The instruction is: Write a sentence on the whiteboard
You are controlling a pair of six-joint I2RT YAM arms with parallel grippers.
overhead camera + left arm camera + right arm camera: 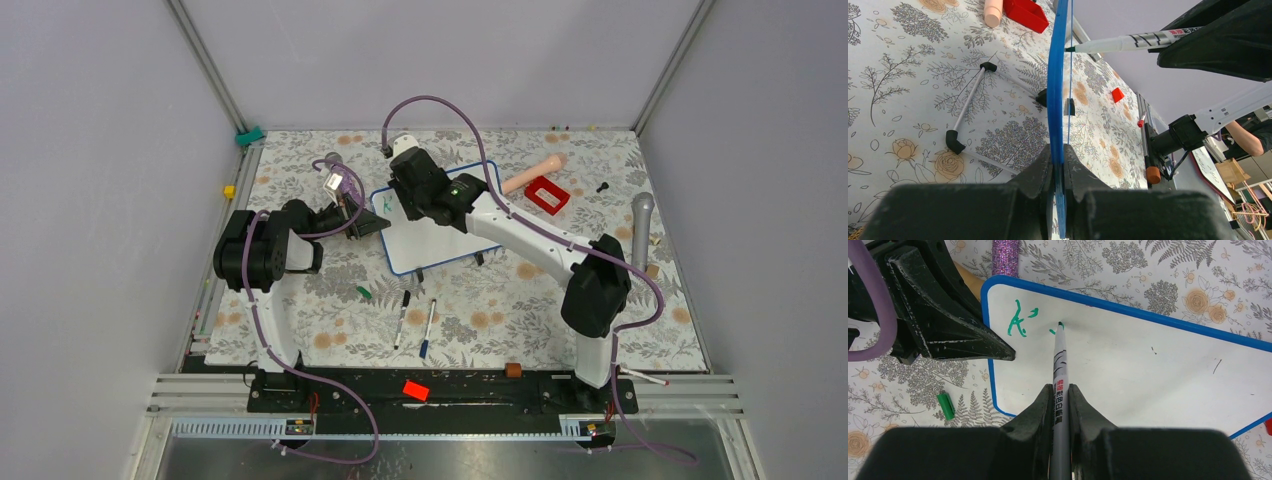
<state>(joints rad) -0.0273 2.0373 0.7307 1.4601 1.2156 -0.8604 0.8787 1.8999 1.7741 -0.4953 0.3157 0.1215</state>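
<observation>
The whiteboard (432,247) is near the middle of the counter (500,312), a little toward the far edge, with its long sides slanted against the counter edges. Of the sentence (1020,324) only a green letter K and one small stroke beside it are on the board, in its far left corner. The tip of the marker (1060,365) touches the board just beside this small stroke. The right hand (1060,390) is clenched on the marker barrel. The left hand (1058,156) is clenched on the blue rim at the left side of the board. A green cap (364,293) lies on the counter near the board's near left corner. Two pens (402,318) lie side by side toward the near edge. A red box (547,195) is toward the far right corner.
</observation>
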